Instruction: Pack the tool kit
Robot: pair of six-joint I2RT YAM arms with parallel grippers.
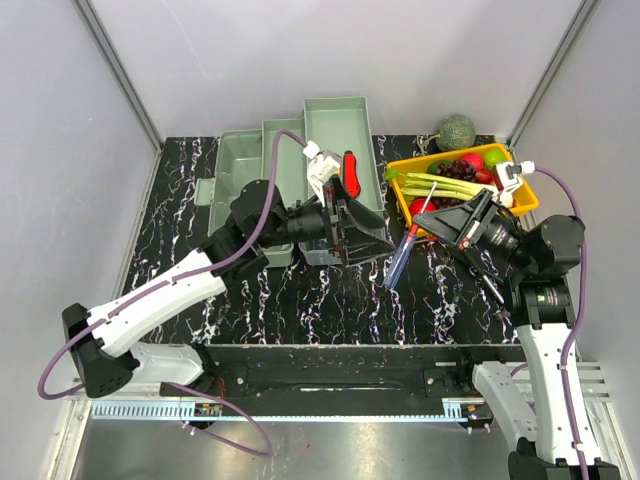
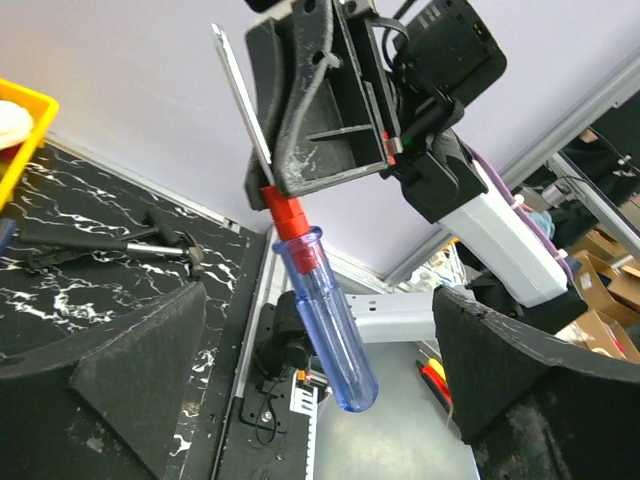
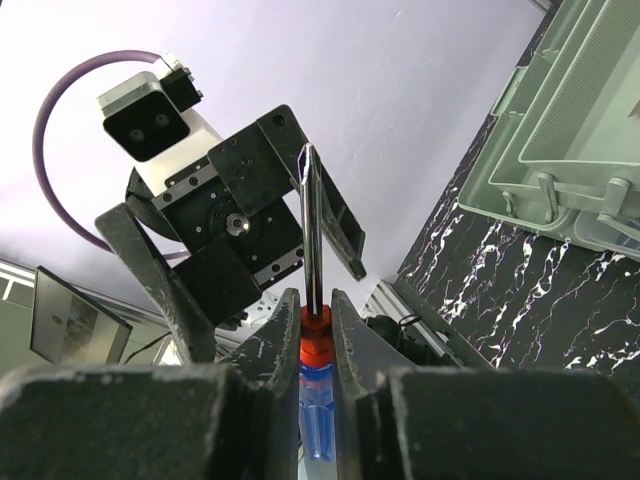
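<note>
1. Top external view: the right pincer (image 1: 421, 222) is clamped on the screwdriver (image 1: 398, 262) at its red collar, holding it up off the worktop (image 1: 300, 300). The clear blue handle hangs down toward the near left. The metal shaft points up and away toward the fruit tray (image 1: 524, 203).
2. The left pincer (image 1: 372, 232) is spread wide with nothing in it. It sits just left of the screwdriver with its mouth turned that way.
3. The left wrist view backs that up: the blue handle hangs right in the gap between the two spread fingers (image 2: 140, 375) (can't tell how far in front of them it is, though).
4. In the right wrist view, the fingers pinch the red collar from both sides. The shaft sticks straight out past the tips, with the other arm's pincer beyond it.
5. The toolbox (image 1: 335, 120) is open with its tiers fanned out at the far middle of the worktop. It's behind the left pincer and well left of the right one. A red knife (image 1: 350, 172) already lies in one tray.
6. My guess is this is a handover. The left arm is the one nearer the box. So what matters is that the handle's long axis sits across the left jaws before they shut.
7. The hammer (image 2: 140, 247) lies on the worktop over by the right arm, not packed yet.
</note>
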